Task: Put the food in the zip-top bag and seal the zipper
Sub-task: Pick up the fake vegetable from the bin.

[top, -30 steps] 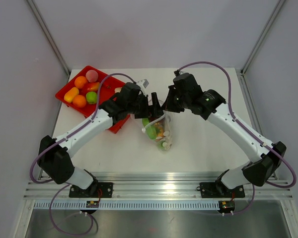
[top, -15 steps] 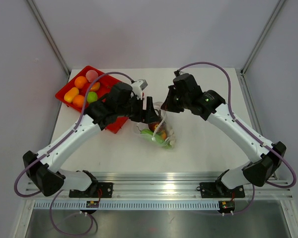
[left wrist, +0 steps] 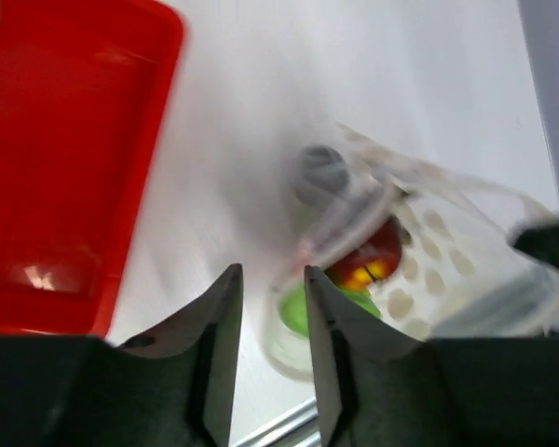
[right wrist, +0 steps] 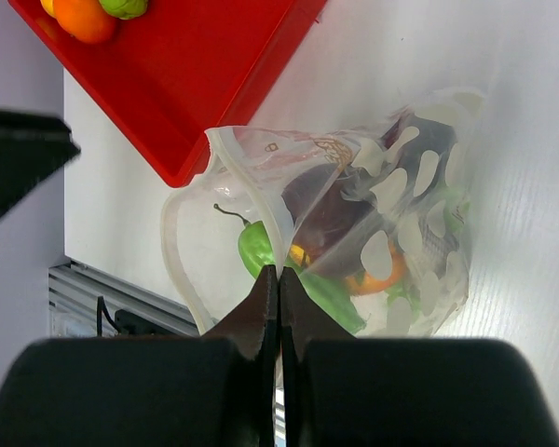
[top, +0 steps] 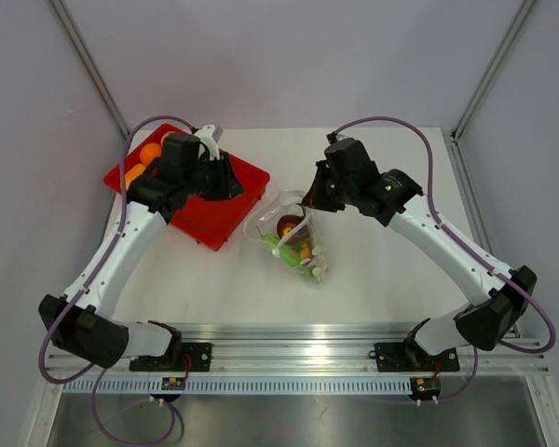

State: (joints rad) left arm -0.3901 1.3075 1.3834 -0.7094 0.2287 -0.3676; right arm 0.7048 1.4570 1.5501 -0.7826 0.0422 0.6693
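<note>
Top external view: zip-top bag (top: 293, 244) held up by its rim over the white table (top: 382, 279), between the two arms, mouth towards the far side. Right gripper (top: 319, 198) sits at the mouth edge, apparently so the pouch is held open for loading. Red piece (top: 287, 225) and green items show through the film. Left gripper (top: 226, 177) hangs over the red tray (top: 225, 216), well apart from the bag, likely bound for another item. Orange fruit (top: 150, 153) lies at the tray's far end, partly hidden by the arm. Left wrist view, blurred: two dark fingers set a narrow gap apart, nothing between them. Below them lie bare table, the tray's corner and the loaded bag. Right wrist view: fingers pressed together, pinched on the bag's clear rim. The zipper (right wrist: 173, 244) loops wide from that pinch, unsealed. Inside lie a green pepper (right wrist: 254, 248), a dark purple piece (right wrist: 324, 212) and an orange piece (right wrist: 380, 276), so the filling looks partly done. Markings: whitish blotches on the film, shapes only. A faint brownish print sits near the rim, too small to read. No brand or lettering legible anywhere.
</note>
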